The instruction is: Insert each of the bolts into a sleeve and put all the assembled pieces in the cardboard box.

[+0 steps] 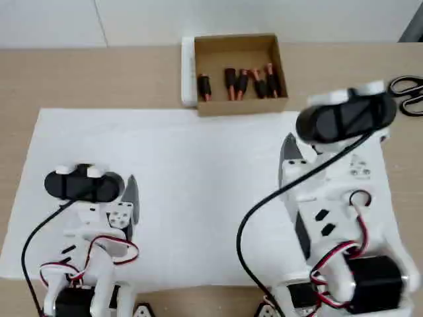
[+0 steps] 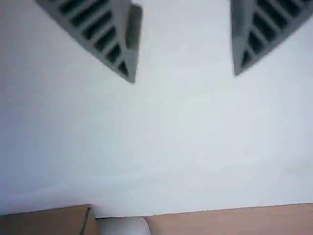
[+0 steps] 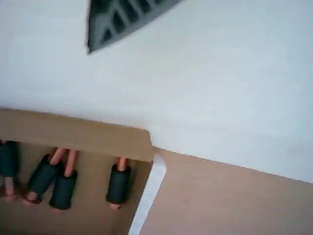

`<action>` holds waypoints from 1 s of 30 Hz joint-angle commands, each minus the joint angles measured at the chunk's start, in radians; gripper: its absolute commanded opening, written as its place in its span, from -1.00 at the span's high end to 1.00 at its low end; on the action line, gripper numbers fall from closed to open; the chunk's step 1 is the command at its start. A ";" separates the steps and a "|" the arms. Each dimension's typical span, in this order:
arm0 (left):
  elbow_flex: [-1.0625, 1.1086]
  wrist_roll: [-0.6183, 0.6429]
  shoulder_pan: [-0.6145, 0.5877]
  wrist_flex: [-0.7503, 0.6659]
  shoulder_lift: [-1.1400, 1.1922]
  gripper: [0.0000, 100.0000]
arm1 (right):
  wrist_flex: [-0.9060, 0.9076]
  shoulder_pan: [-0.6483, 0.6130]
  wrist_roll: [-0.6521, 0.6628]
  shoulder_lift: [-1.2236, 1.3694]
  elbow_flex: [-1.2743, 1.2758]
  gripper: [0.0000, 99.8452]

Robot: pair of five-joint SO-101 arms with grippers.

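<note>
Pale wooden bench (image 1: 86, 72) carries a white paper sheet (image 1: 198, 198) that reaches from near its front edge to well past the middle. Both arms stand at the bench's near edge.

The left gripper (image 2: 183, 76) hangs over the sheet's near-left part. Its two grey ribbed fingers (image 2: 105, 41) are spread wide apart with nothing between them. The right gripper (image 1: 289, 153) hangs over the sheet's right side, closer to the far edge. How far it is open cannot be told.

At the sheet's far edge sits an open brown cardboard box (image 1: 228, 41). Several black cylindrical sleeves (image 3: 118, 183) lie in a loose row on its floor, each with one of the copper-coloured bolts (image 3: 72, 157) poking out of it. A white flat strip (image 1: 188, 69) lies against the box's left wall. Black-handled scissors (image 1: 408, 92) lie near the bench's far-right edge.
</note>
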 commanded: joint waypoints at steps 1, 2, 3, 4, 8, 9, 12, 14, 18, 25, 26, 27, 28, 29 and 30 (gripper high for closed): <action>0.059 -0.005 0.003 -0.087 0.000 0.75 | -0.349 0.033 0.032 -0.232 0.496 0.74; 0.091 -0.005 0.002 -0.109 0.000 0.75 | -0.440 0.048 0.052 -0.300 0.606 0.74; 0.120 -0.005 0.002 -0.129 0.000 0.75 | -0.524 0.071 0.069 -0.371 0.710 0.74; 0.143 -0.005 0.003 -0.147 0.000 0.75 | -0.593 0.096 0.083 -0.443 0.801 0.74; 0.209 -0.005 0.005 -0.227 0.000 0.75 | -0.690 0.139 0.121 -0.710 1.045 0.75; 0.226 -0.005 0.005 -0.252 0.000 0.75 | -0.690 0.140 0.121 -0.742 1.085 0.75; 0.291 -0.005 0.005 -0.316 0.000 0.75 | -0.693 0.151 0.118 -0.705 1.143 0.75; 0.329 -0.005 0.005 -0.342 0.000 0.75 | -0.697 0.154 0.117 -0.699 1.151 0.75; 0.400 -0.005 0.005 -0.393 0.000 0.75 | -0.697 0.159 0.117 -0.697 1.191 0.75; 0.415 -0.005 0.005 -0.393 0.002 0.75 | -0.693 0.157 0.120 -0.697 1.320 0.75; 0.415 -0.005 0.005 -0.377 0.002 0.75 | -0.688 0.157 0.121 -0.691 1.329 0.75; 0.415 -0.005 0.005 -0.356 0.002 0.75 | -0.674 0.159 0.121 -0.690 1.327 0.75; 0.415 -0.005 0.003 -0.331 0.002 0.75 | -0.651 0.159 0.120 -0.696 1.326 0.75; 0.415 -0.006 0.002 -0.313 0.000 0.75 | -0.630 0.157 0.120 -0.696 1.326 0.74; 0.414 -0.006 0.000 -0.311 0.000 0.75 | -0.611 0.156 0.120 -0.696 1.326 0.74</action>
